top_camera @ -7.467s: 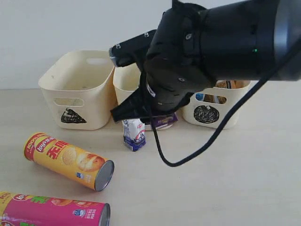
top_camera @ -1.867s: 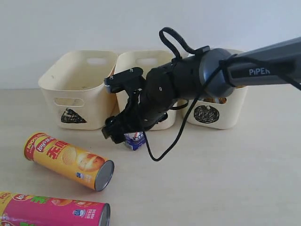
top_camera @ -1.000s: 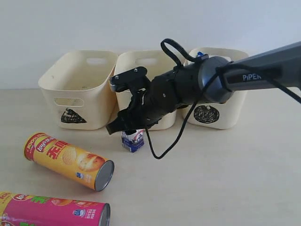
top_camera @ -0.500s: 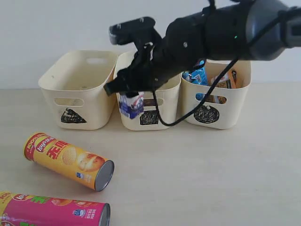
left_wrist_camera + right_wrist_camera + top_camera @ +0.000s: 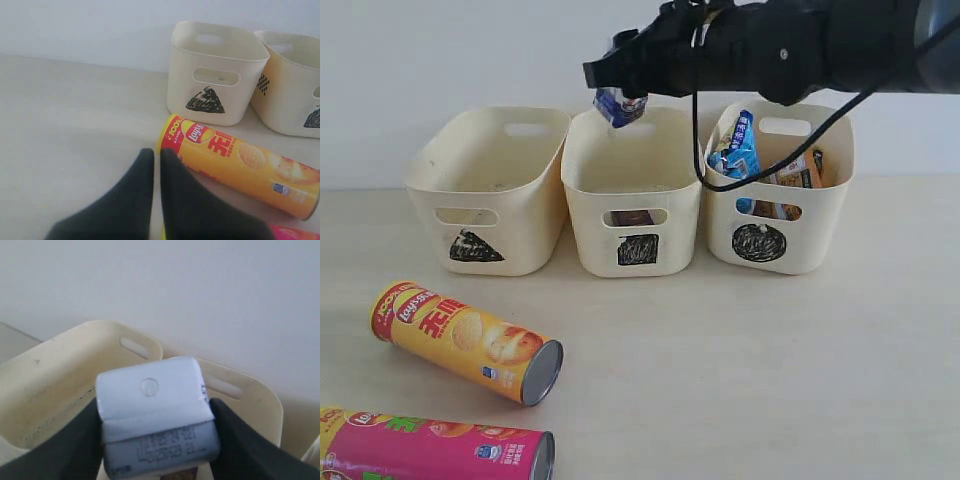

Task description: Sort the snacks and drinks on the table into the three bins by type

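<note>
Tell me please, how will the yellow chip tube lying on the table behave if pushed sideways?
The yellow tube is round and lies on its side on the table, so it would probably roll. Its glossy wall looks stiff, perhaps slippery for jaws.

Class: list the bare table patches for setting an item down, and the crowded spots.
Free: the table before the square bin and circle bin, right of the yellow-orange chip tube. Crowded: the near left, where it and the magenta chip tube lie.

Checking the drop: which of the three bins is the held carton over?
The middle bin, with the black square mark; the triangle bin and circle bin sit either side.
</note>
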Controlling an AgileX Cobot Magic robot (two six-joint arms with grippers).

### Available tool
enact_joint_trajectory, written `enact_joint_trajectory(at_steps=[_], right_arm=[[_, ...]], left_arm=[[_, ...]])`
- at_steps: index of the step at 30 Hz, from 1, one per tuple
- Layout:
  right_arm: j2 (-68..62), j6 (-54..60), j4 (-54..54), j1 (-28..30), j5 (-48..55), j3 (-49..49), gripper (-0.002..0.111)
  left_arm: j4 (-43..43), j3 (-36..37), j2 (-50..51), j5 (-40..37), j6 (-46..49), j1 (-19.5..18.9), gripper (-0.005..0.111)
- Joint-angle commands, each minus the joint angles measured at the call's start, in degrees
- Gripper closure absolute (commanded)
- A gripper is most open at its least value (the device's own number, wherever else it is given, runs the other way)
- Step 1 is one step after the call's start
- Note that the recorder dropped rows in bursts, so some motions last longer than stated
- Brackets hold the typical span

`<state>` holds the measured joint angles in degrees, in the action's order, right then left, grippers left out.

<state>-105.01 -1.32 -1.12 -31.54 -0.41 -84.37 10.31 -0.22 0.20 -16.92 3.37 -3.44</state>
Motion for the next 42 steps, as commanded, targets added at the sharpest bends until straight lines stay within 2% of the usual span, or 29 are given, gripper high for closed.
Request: enact_joint_trajectory(at_steps=[1, 12, 14, 16, 17, 19, 21, 25, 36, 38, 40, 42], right_arm=[[-2.4, -0.6, 1.6, 2.6, -5.9, -0.3, 0.108], [-11.6, -0.8, 2.1, 3.7, -11.8, -0.3, 0.108], [-12.1, -0.8, 2.1, 3.7, -11.5, -0.3, 0.104], [-12.3, -0.7, 2.1, 3.7, -11.2, -0.3, 0.085], [-12.2, -0.8, 2.1, 3.7, -11.1, -0.3, 0.07], [-11.6, -1.1, 2.1, 3.7, -10.6, -0.3, 0.049], [-10.6, -1.1, 2.1, 3.6, -9.8, -0.3, 0.043], [-7.2, -1.1, 2.1, 3.6, -5.8, -0.3, 0.043], [1.5, -1.0, 2.1, 2.7, 16.1, -0.3, 0.045], [2.2, -0.8, 2.1, 1.4, 18.8, -0.3, 0.053], [2.7, 1.3, 2.1, -1.4, 22.0, -0.3, 0.072], [2.8, 2.3, 2.1, -3.9, 23.8, -0.3, 0.086]], left_arm=[[0.2, 0.2, -0.2, 0.2, 0.1, -0.1, 0.103], [0.2, 0.2, -0.2, 0.2, 0.1, -0.1, 0.103], [0.2, 0.2, -0.2, 0.2, 0.1, -0.1, 0.103], [0.2, 0.2, -0.2, 0.2, 0.1, -0.1, 0.103], [0.2, 0.2, -0.2, 0.2, 0.1, -0.1, 0.103], [0.2, 0.2, -0.2, 0.2, 0.1, -0.1, 0.103], [0.2, 0.2, -0.2, 0.2, 0.1, -0.1, 0.103], [0.2, 0.2, -0.2, 0.2, 0.1, -0.1, 0.103], [0.2, 0.2, -0.2, 0.2, 0.1, -0.1, 0.103], [0.2, 0.2, -0.2, 0.2, 0.1, -0.1, 0.103], [0.2, 0.2, -0.2, 0.2, 0.1, -0.1, 0.103], [0.2, 0.2, -0.2, 0.2, 0.1, -0.1, 0.103]])
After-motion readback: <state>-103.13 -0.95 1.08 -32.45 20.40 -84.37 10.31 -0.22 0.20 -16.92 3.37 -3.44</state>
